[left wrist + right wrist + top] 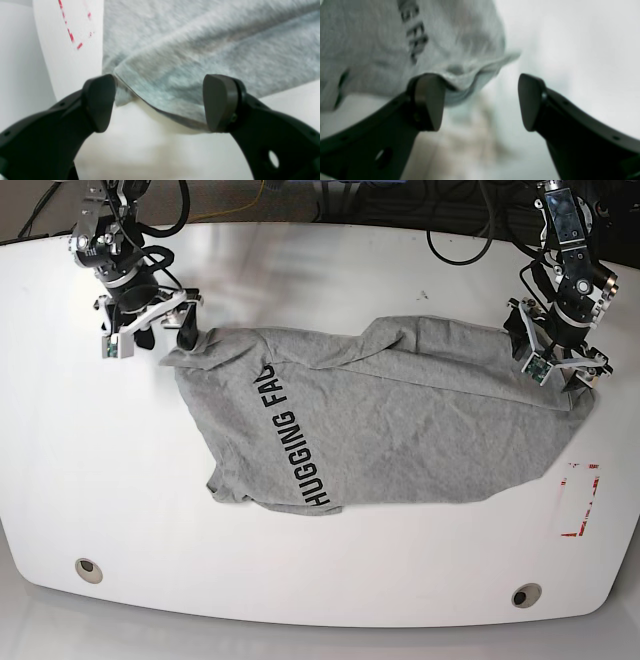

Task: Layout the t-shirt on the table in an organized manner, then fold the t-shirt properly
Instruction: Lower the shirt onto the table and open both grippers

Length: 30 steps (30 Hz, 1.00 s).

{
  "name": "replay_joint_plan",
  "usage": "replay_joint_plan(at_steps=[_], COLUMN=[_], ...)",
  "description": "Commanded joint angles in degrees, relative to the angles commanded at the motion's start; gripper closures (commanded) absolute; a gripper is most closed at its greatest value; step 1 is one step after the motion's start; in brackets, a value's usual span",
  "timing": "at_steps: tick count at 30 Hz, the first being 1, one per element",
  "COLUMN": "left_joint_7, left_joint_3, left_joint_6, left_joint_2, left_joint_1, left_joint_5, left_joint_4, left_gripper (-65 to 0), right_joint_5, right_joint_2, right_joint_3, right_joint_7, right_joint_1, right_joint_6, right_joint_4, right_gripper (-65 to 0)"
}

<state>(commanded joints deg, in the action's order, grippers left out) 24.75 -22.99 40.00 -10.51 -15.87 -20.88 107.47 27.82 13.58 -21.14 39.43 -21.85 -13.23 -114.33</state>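
Note:
The heather-grey t-shirt (400, 420) lies rumpled across the white table (300, 270), with black lettering running down its left part. My right gripper (150, 328) is at the shirt's upper-left corner. In the right wrist view it (480, 102) is open, and a bunched fold of the t-shirt (460, 67) touches one fingertip (430, 100). My left gripper (556, 368) is over the shirt's right edge. In the left wrist view it (160, 103) is open, and a hemmed edge of the t-shirt (175, 75) runs between the two fingertips just beyond them.
A red dashed rectangle mark (582, 500) is on the table right of the shirt, also seen as red dashes (71, 35) in the left wrist view. Two grey grommets (88, 569) (526, 594) sit near the front edge. Cables (460, 230) hang at the back.

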Motion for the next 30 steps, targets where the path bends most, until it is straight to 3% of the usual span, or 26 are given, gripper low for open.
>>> replay_joint_plan(at_steps=[9,15,19,30], left_joint_7=[0.0,0.0,0.0,0.18], left_joint_3=[0.44,0.44,0.44,0.26], left_joint_6=[0.0,0.0,0.0,0.0], left_joint_2=[2.46,2.46,2.46,2.46], left_joint_1=[2.11,2.2,2.2,4.22], left_joint_5=[-0.26,-0.35,-0.35,-0.35], left_joint_4=[-0.09,-0.09,-0.26,-0.53], left_gripper=[-51.8,-51.8,-51.8,-51.8], right_joint_5=[-13.89,-18.02,-16.18,-1.49], right_joint_2=[2.02,3.87,4.22,2.9], right_joint_3=[-0.79,-1.58,-1.93,-1.93], right_joint_7=[0.26,3.78,3.78,3.78], right_joint_1=[6.95,8.35,8.44,10.46], right_joint_6=[-0.26,-0.44,-1.14,-1.85], right_joint_4=[1.67,0.35,0.53,8.44], right_gripper=[-44.2,-44.2,-44.2,-44.2])
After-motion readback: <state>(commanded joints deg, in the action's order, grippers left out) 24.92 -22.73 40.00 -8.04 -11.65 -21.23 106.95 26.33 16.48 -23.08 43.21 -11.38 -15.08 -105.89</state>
